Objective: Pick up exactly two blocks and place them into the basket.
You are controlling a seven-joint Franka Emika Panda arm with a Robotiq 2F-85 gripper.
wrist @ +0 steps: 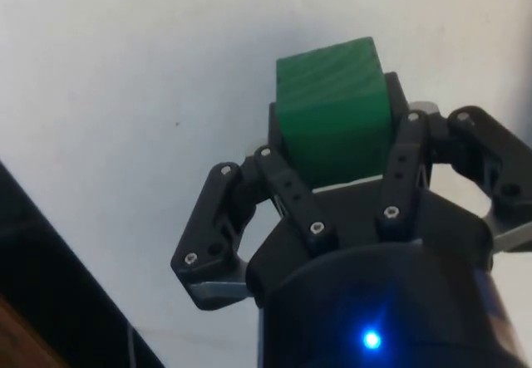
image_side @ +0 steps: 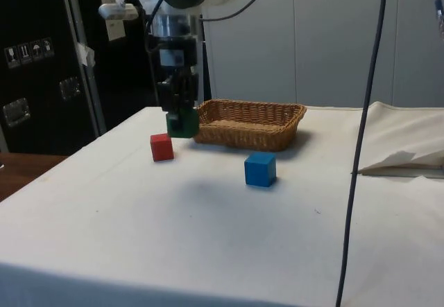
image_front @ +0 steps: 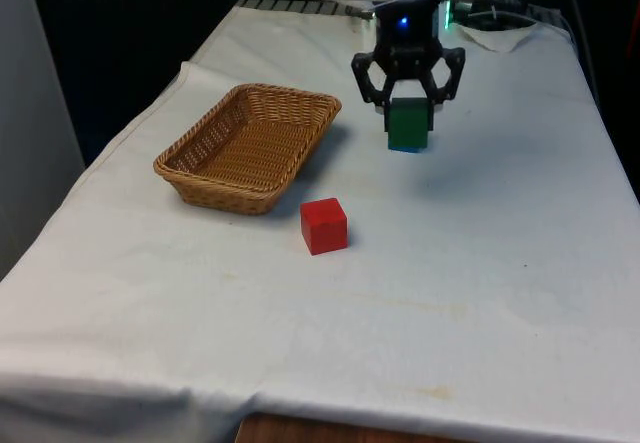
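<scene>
1. The gripper pinches the green block, held above the table.
2. The basket sits nearby.
3. The red block and blue block rest on the cloth.

Blocks: 3 total | green block: 1 | red block: 1 | blue block: 1 | wicker basket: 1, holding 0 blocks | worktop: 1

Basket at front view's left, lone block beside it.
</scene>
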